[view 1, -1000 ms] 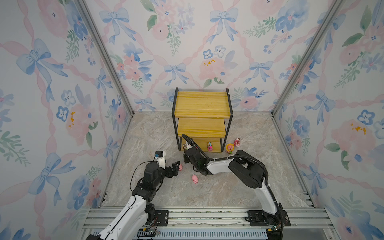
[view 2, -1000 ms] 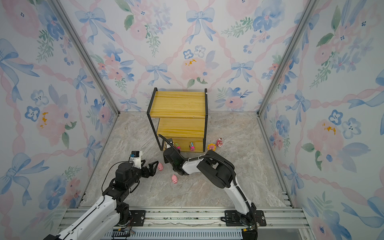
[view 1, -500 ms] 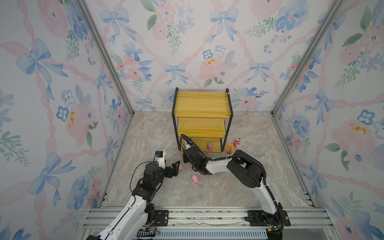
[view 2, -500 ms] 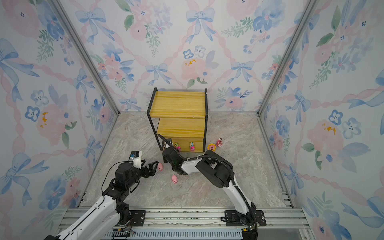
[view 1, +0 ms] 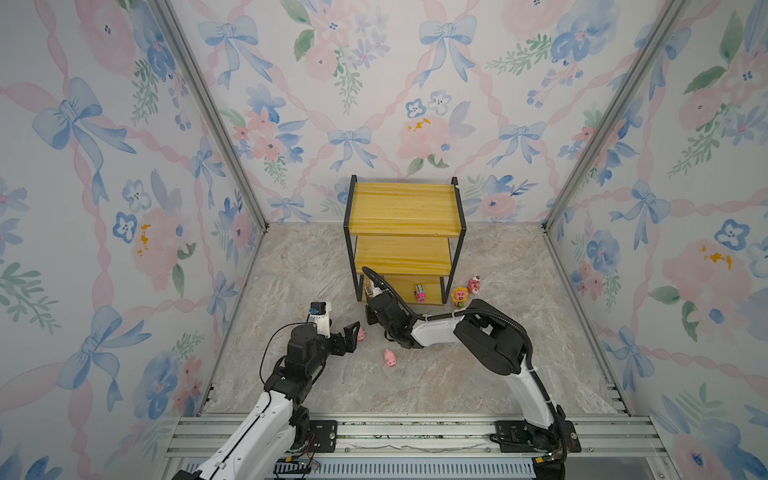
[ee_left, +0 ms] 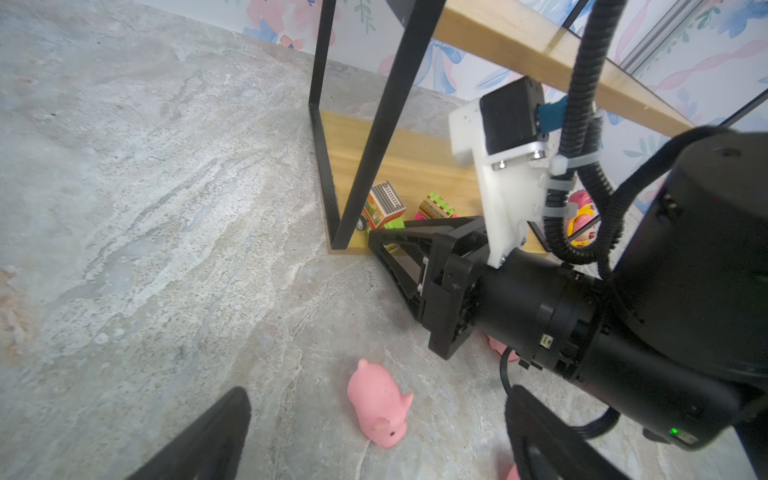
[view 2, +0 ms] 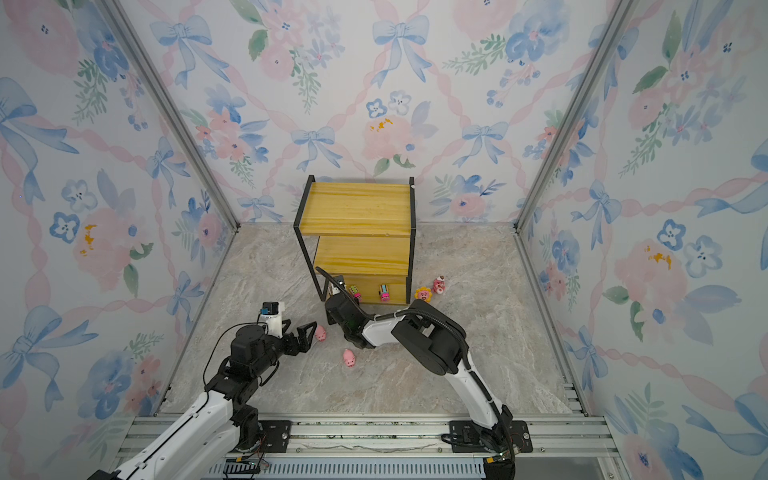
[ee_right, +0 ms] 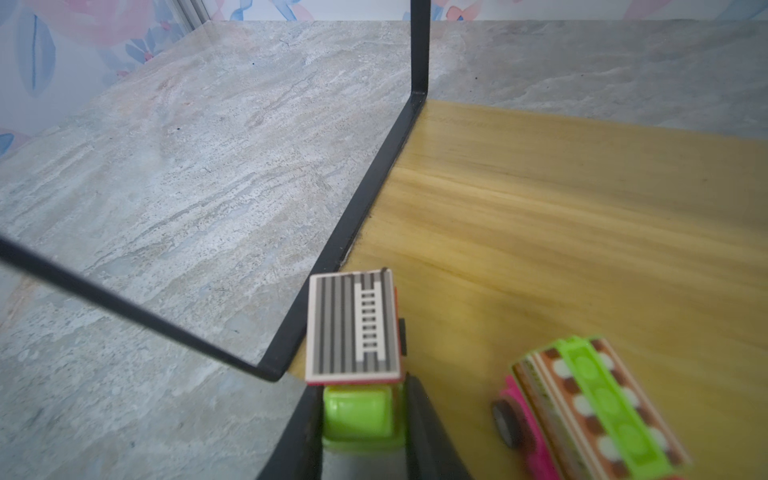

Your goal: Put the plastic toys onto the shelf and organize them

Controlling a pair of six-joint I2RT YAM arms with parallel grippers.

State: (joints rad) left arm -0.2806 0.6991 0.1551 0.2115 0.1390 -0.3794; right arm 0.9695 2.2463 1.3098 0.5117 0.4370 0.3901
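Right wrist view: my right gripper (ee_right: 362, 419) pinches the truck (ee_right: 353, 328) by its green cab, at the front left corner of the shelf (ee_right: 582, 199), lowest board.
Risk: released here, I think it could roll off that edge or snag the frame (ee_right: 365, 199).
Left gripper (view 1: 350, 337): jaws wide, beside a pig (view 1: 360, 335) on the floor (view 1: 436, 374).

Truck (ee_right: 355, 345) lime with grey stripes, pig (ee_left: 380, 405) pink, shelf (ee_right: 582, 208) yellow.

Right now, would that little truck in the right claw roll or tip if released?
Probably rolls: the truck has wheels and sits at the flat shelf edge. It looks like hard plastic, so the right gripper, shut on its cab, likely won't squash it. Tall and narrow, it might tip if nudged sideways.
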